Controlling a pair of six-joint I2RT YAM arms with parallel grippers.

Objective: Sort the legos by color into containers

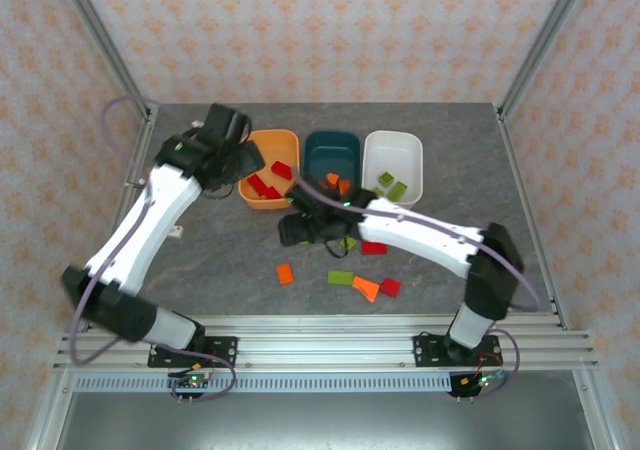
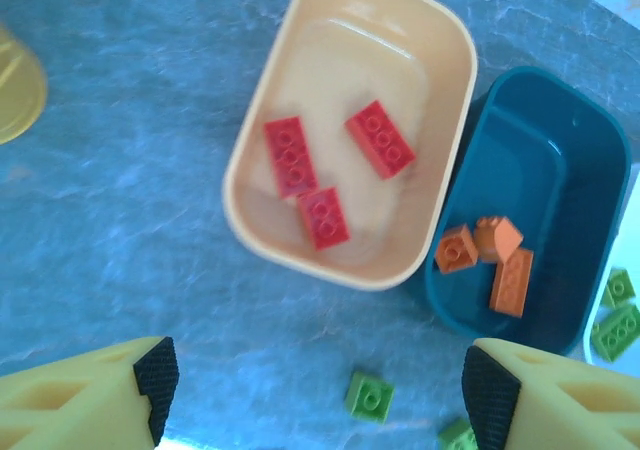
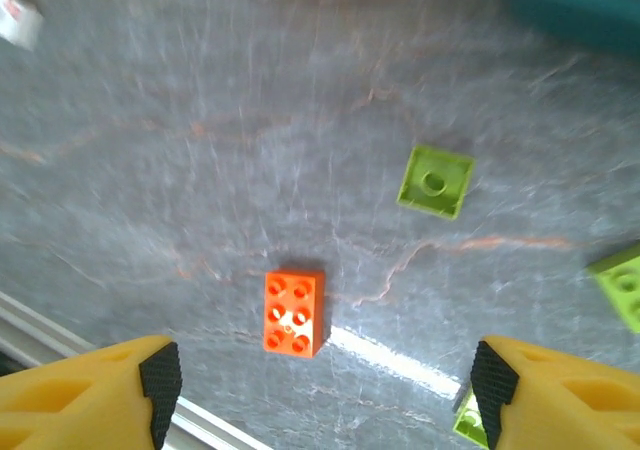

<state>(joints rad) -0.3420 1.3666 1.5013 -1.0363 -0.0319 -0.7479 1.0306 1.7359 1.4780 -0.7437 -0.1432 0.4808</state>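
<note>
Three red legos [image 2: 330, 175] lie in the light orange container [image 2: 340, 80], over which my left gripper [image 2: 317, 400] hangs open and empty. The dark teal container [image 2: 545, 160] beside it holds three orange legos [image 2: 492, 260]. Green legos [image 1: 392, 186] sit in the white container [image 1: 393, 142]. My right gripper [image 3: 325, 385] is open low over the table, with an orange lego [image 3: 294, 313] lying between its fingers and slightly ahead. A green square lego [image 3: 436, 180] lies farther on. From above, the left gripper [image 1: 245, 160] is at the orange container and the right gripper [image 1: 300, 232] is mid-table.
Loose legos lie near the front: an orange one [image 1: 285, 273], a green one [image 1: 340, 277], another orange one [image 1: 365, 288] and two red ones [image 1: 389, 287]. A yellow cup [image 2: 15, 85] stands left of the tubs. A small white tag [image 3: 15, 18] lies on the table.
</note>
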